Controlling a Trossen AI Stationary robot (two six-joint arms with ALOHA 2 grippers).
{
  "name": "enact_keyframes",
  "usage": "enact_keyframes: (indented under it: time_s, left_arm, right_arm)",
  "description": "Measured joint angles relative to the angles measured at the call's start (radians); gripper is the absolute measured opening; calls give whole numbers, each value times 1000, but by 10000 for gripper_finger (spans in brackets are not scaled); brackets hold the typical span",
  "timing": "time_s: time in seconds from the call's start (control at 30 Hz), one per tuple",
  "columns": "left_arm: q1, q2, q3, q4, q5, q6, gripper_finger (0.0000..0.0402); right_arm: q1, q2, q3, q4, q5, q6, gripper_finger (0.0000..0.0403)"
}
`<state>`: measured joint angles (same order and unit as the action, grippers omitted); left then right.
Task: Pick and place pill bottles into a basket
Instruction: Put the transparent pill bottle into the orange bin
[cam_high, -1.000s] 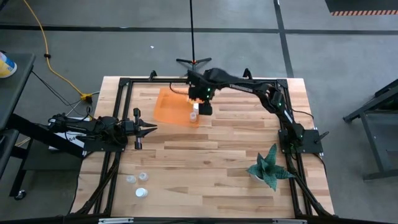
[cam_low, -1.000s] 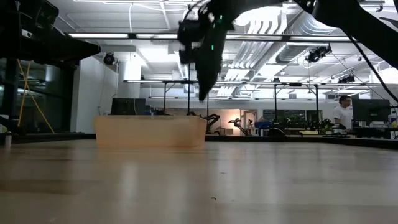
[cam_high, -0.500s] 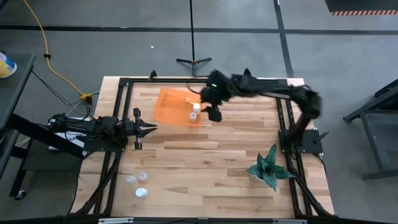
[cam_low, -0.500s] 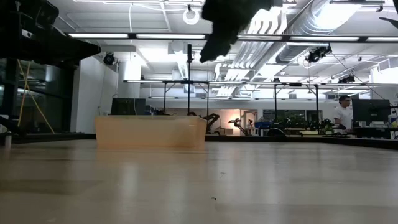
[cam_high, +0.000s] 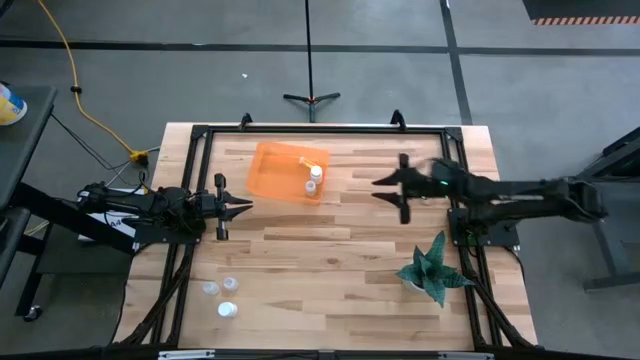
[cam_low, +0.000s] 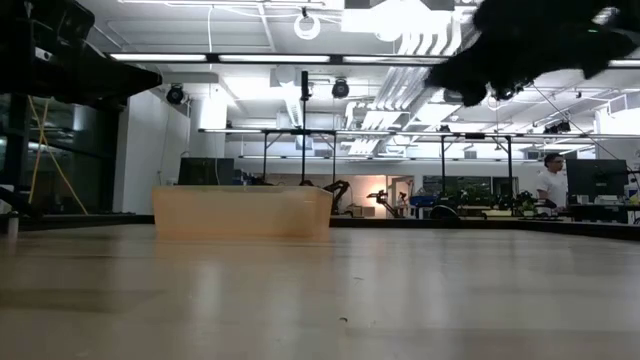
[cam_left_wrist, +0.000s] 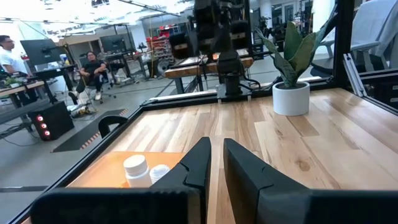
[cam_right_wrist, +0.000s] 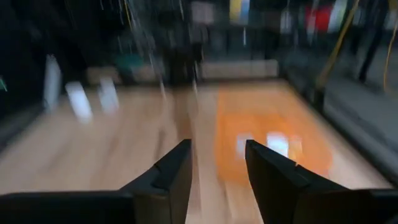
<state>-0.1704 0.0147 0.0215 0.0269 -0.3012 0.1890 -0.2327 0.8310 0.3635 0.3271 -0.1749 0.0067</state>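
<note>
The orange basket (cam_high: 288, 170) lies at the table's far middle, with three pill bottles (cam_high: 314, 172) (cam_high: 311, 186) inside its right end, two white and an orange one lying down; the left wrist view shows the white ones too (cam_left_wrist: 137, 169). Three more pill bottles (cam_high: 222, 293) stand on the wood near the front left corner. My right gripper (cam_high: 380, 189) hovers to the right of the basket, pointing level toward it, open and holding nothing (cam_right_wrist: 217, 155). My left gripper (cam_high: 247, 207) waits at the table's left side, its fingers (cam_left_wrist: 205, 162) nearly together with a thin slit between them.
A spiky green plant in a white pot (cam_high: 435, 268) stands near the front right. A black frame (cam_high: 300, 130) borders the table. Bare wood lies between the basket and the plant. People (cam_left_wrist: 93, 65) sit in the room beyond.
My right gripper has swung away from above the basket's right end toward the table's right edge. It has tipped from pointing down to about level. The two white bottles in the basket have stayed where they were.
</note>
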Motion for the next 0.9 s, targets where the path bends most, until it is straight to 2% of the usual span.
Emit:
enact_keyframes:
  time_s: [0.07, 0.3, 0.47, 0.67, 0.9]
  left_arm:
    - [0, 0, 0, 0, 0, 0, 79]
    - [0, 0, 0, 0, 0, 0, 79]
    - [0, 0, 0, 0, 0, -11, 79]
    - [0, 0, 0, 0, 0, -13, 79]
    - [0, 0, 0, 0, 0, -14, 79]
  right_arm:
    - [13, -91, -67, 73, 1, 21, 135]
    - [101, -305, -207, 64, 65, -8, 116]
    - [168, -448, -284, 45, 183, -15, 98]
    - [205, -612, -279, -112, 203, -49, 75]
    - [215, -764, -282, -276, 327, -54, 56]
